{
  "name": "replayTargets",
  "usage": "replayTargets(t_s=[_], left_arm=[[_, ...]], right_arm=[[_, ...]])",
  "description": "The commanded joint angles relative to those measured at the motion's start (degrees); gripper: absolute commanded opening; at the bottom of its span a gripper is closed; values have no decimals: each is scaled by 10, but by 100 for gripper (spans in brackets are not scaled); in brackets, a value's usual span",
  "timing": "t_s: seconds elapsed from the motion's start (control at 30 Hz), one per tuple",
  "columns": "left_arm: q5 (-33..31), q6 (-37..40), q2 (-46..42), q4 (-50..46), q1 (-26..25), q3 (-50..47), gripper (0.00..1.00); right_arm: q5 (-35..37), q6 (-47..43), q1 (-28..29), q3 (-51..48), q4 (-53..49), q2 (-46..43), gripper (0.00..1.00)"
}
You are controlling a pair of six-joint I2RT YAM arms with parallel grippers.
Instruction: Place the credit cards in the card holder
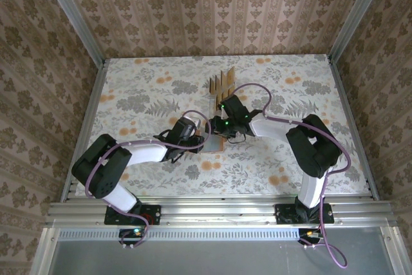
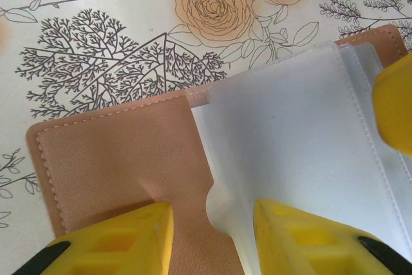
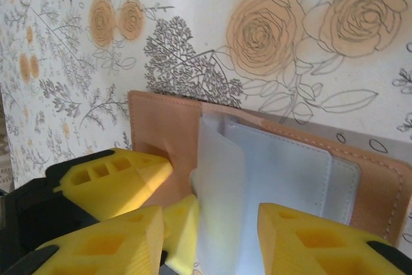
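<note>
**Pin the holder flat and leave the pocket mouth open**

On the left half of the card holder [image 2: 116, 152], our left gripper [image 2: 212, 214] stands part-open. One finger is over the leather and the other over the clear pocket [image 2: 290, 133], with nothing pinched between them. We judge it is there to pin the card holder down, so it should bear straight down and not drag the leather sideways.

Over the middle of the card holder, a loose clear sheet [image 3: 215, 178] stands up between the fingers of our right gripper [image 3: 211, 220]. Its jaws are wide apart and grip nothing. For this step to go well, we want that sheet's mouth left gaping and the right gripper lifted clear without snagging it.

The credit cards [image 1: 222, 83] stand on edge just beyond the card holder's far side. We see none of them in it.

From above, both wrists cover most of the card holder. The undersides of the left fingertips are hidden, so they probably touch the card holder, but we cannot be sure. What props the cards upright is too faint to make out.
</note>
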Motion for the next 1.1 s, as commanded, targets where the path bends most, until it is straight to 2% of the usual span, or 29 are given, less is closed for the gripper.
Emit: replayTargets(t_s=[0.0,0.47,0.83,1.07], left_arm=[[1,3,25,-49,-6,-4,39],[2,3,4,-57,-6,0,41],[-27,-12,-137,-83,-4,0,54],[-64,-66,-233,-109,25,-32,65]], right_arm=[[-9,7,-1,-11,5,6,45],[-33,16,11,12,13,29,47],[-51,44,20,36,19,32,51],[-37,42,47,82,-19,48,56]])
